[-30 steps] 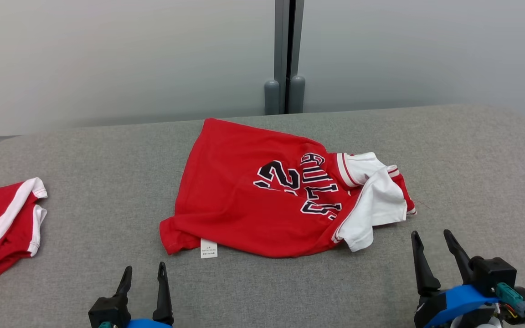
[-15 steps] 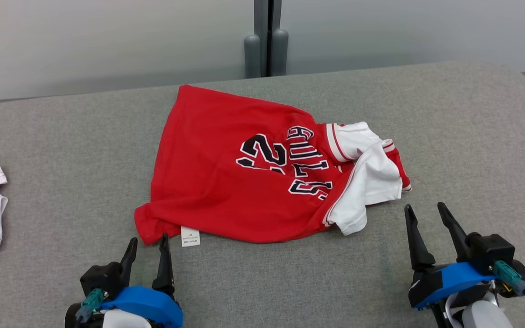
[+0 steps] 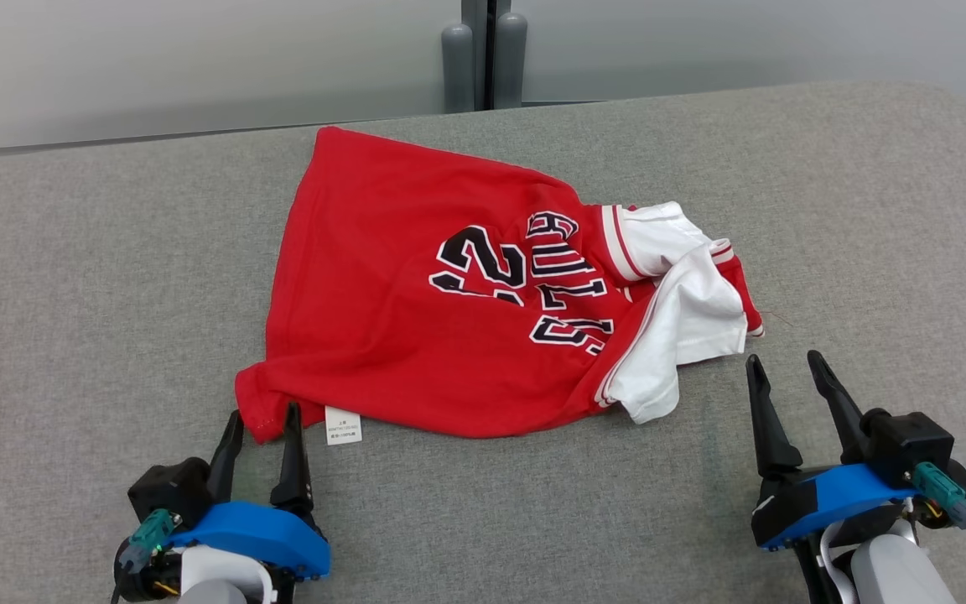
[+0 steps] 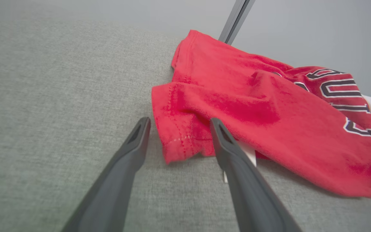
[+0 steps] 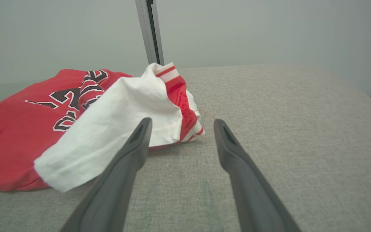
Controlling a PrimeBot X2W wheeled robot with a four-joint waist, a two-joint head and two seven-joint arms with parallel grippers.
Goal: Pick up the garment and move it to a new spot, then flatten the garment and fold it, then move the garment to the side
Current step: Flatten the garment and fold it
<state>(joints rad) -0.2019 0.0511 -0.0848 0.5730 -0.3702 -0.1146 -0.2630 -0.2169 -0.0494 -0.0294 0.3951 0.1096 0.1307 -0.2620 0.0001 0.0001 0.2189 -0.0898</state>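
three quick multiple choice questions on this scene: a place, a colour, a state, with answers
1. The left tool is by which part of the jersey? A collar B hem corner near the label C printed number
2. The sleeve nearest the right tool is? A blue B black C white
3. Both tools are? A open, holding nothing B shut on cloth C shut, empty
Answers: B, its fingers flank that corner; C, white cloth lies ahead of its fingers; A, both finger pairs stand apart, pinching nothing.

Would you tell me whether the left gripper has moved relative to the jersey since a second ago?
Yes. The left gripper has advanced toward the red jersey; it now straddles the near hem corner, beside the white label.
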